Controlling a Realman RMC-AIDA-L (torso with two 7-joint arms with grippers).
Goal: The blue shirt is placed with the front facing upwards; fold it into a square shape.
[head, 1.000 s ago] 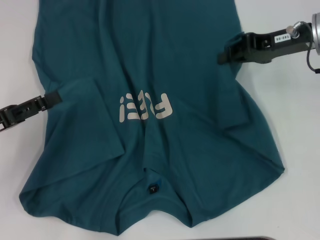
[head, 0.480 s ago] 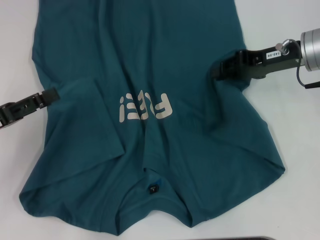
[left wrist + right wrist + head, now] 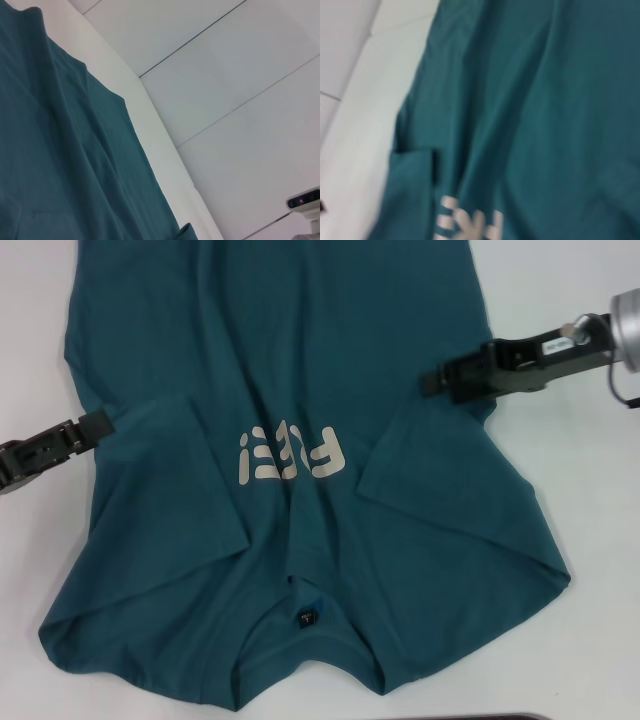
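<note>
The blue shirt (image 3: 300,390) lies front-up across the white table (image 3: 580,490), collar toward the robot, both sleeves folded in over the chest. Looks light, soft, limp; likely drags & wrinkles, so best gripped at hems/side edges w/ both arms. Right gripper (image 3: 432,383) sits over its right edge, left gripper (image 3: 100,423) at the left edge; can't tell jaw state for either.

The blue shirt (image 3: 300,440) lies spread on the table (image 3: 580,480), left claw (image 3: 100,423) and right claw (image 3: 432,383) at its opposite edges.
</note>
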